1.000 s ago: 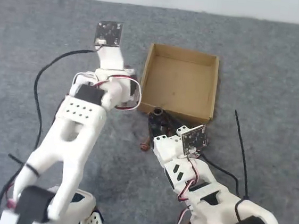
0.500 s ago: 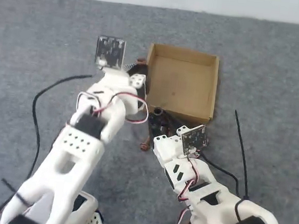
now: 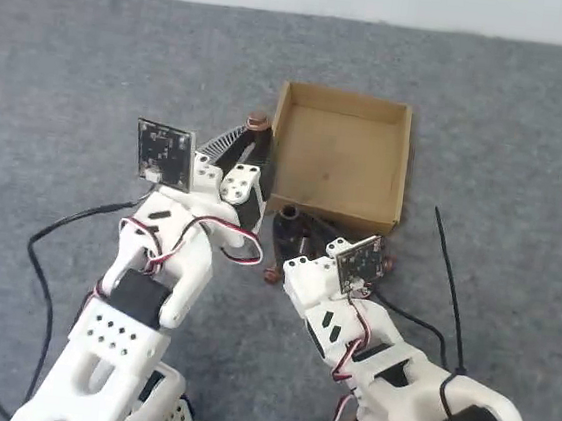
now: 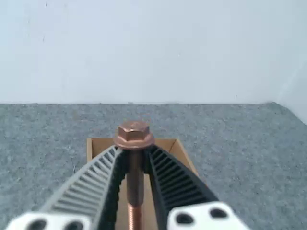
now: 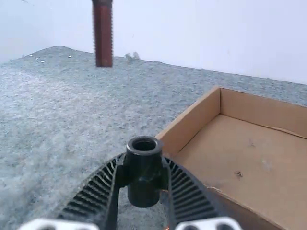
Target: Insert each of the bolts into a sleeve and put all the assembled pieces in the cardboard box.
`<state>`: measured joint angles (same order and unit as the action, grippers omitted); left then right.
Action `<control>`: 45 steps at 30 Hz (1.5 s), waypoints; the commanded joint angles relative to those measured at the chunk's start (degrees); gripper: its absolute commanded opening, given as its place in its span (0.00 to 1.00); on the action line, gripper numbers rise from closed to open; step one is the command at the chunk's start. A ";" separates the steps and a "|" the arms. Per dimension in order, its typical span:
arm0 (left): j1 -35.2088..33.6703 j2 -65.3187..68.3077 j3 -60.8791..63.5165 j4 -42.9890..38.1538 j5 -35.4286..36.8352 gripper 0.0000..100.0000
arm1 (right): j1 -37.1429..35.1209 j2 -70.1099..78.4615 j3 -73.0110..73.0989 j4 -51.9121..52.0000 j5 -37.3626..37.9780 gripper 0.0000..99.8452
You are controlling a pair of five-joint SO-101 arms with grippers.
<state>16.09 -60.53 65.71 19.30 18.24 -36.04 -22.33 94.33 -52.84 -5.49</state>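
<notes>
My left gripper (image 4: 135, 160) is shut on a copper bolt (image 4: 134, 158), held upright with its hex head above the fingertips. From above, the bolt (image 3: 258, 124) hangs just left of the cardboard box (image 3: 339, 154), in the left gripper (image 3: 252, 147). My right gripper (image 5: 143, 178) is shut on a black sleeve (image 5: 143, 168), held upright with its bore facing up. In the high view that sleeve (image 3: 288, 216) sits just before the box's near wall. The bolt's threaded shank (image 5: 102, 32) hangs in the air beyond and to one side of the sleeve. The cardboard box (image 5: 249, 143) is empty.
Another small copper piece (image 3: 272, 276) lies on the grey carpet between the two arms. Black cables trail over the carpet on the left (image 3: 57, 237) and on the right (image 3: 454, 289). A pale wall bounds the far side.
The left arm has lifted and swung the bolt up beside the box's left wall, its wrist pulling back toward the near side. The right arm with the sleeve has shifted slightly left.
</notes>
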 commanded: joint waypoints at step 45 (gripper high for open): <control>6.33 11.69 0.31 -2.20 -0.09 0.01 | -0.48 -2.68 1.05 2.24 -0.35 0.01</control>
<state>22.68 -48.57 66.51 18.68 18.24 -36.31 -22.24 94.33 -50.55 -5.49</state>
